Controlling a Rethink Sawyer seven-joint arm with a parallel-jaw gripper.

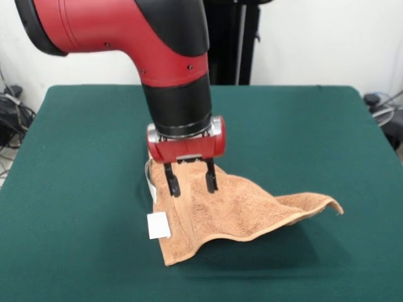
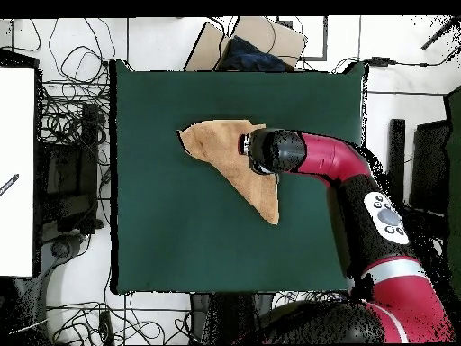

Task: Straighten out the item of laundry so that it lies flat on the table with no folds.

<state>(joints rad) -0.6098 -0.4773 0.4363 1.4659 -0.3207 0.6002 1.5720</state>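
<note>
The orange-tan towel (image 1: 233, 211) is bunched and partly lifted off the green table (image 1: 75, 189). Its right corner (image 1: 330, 206) hangs above the cloth and casts a shadow. My gripper (image 1: 191, 182) comes straight down onto the towel's upper left part, with its fingers open over a raised ridge of the fabric. A white tag (image 1: 158, 225) hangs at the towel's left edge. In the overhead view the towel (image 2: 221, 149) shows as a folded triangle running to a point (image 2: 273, 216), and the arm's wrist (image 2: 270, 151) hides the gripper.
The red arm (image 2: 342, 171) reaches in over the table's right side in the overhead view. Cables and equipment lie on the floor around the table (image 2: 180, 243). A dark bundle (image 2: 250, 54) sits beyond the table's top edge.
</note>
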